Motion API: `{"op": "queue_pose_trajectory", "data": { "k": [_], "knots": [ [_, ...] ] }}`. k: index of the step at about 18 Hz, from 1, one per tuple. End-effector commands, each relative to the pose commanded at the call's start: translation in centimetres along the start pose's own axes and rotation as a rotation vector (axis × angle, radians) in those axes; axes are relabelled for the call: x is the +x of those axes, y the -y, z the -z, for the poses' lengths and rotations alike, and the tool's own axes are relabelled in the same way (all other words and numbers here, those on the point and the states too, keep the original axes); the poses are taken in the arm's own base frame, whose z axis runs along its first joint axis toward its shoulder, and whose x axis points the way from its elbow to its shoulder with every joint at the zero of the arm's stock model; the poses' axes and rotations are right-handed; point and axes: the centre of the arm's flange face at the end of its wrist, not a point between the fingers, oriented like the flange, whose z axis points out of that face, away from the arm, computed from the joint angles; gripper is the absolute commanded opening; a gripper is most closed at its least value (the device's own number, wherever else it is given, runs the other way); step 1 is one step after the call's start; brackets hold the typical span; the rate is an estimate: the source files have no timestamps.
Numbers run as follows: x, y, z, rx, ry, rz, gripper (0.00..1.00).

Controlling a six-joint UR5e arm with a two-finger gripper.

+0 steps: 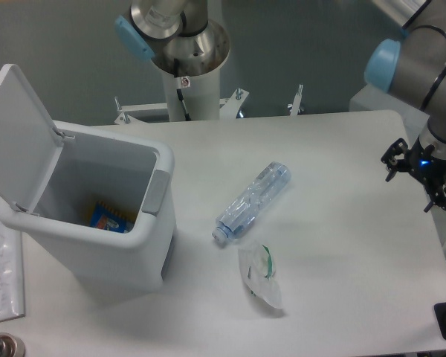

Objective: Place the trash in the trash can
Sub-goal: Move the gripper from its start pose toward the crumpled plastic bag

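The crushed water bottle point(253, 201) and crumpled wrapper point(262, 275) lie mid-table, right of the open-lidded trash can point(104, 223), while the gripper point(420, 175) hovers spread and empty near the table's right edge.

White trash can point(111, 245) with a grey tab point(155, 193) and something blue and orange inside point(108, 217), clear bottle point(253, 201) with a bluish tint, white wrapper point(261, 277) with green marks, all on a white counter point(342, 223), plus a black gripper point(422, 172) glowing blue.
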Motion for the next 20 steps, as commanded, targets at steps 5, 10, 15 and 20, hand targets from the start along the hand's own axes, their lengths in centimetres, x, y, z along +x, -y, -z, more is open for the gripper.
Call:
{"op": "queue_pose_trajectory", "data": {
  "k": [5,10,15,20],
  "knots": [
    [0.9,1.1,-0.6,0.004,-0.019,-0.004,1.0],
    [1.9,4.0,-1.2,0.017,-0.039,-0.007,1.0],
    [2.0,6.1,-1.0,0.011,-0.034,-0.012,1.0],
    [2.9,12.1,-1.0,0.011,-0.002,0.006,1.0]
  ]
}}
